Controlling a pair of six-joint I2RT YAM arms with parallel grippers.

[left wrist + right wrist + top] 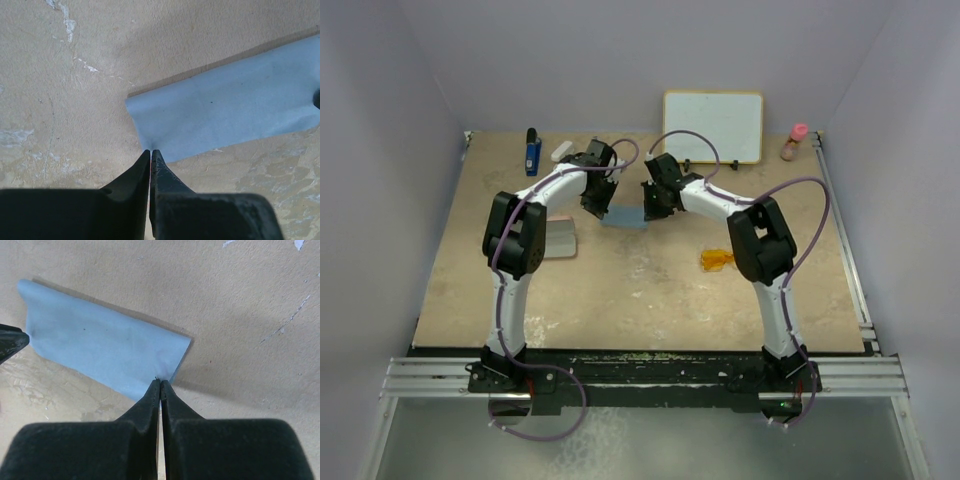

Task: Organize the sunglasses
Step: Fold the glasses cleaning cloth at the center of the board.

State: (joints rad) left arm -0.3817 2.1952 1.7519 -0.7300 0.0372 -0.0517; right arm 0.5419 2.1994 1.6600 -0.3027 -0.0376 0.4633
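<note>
Top external view: light blue cloth is pinched by closed left gripper and right gripper; folding is likely in hand, and joint lowering is required.

The right gripper has its black jaws pressed together on the near edge of a light blue cloth, beside its right corner. The cloth stretches left over the tan tabletop toward another dark gripper tip.
</note>
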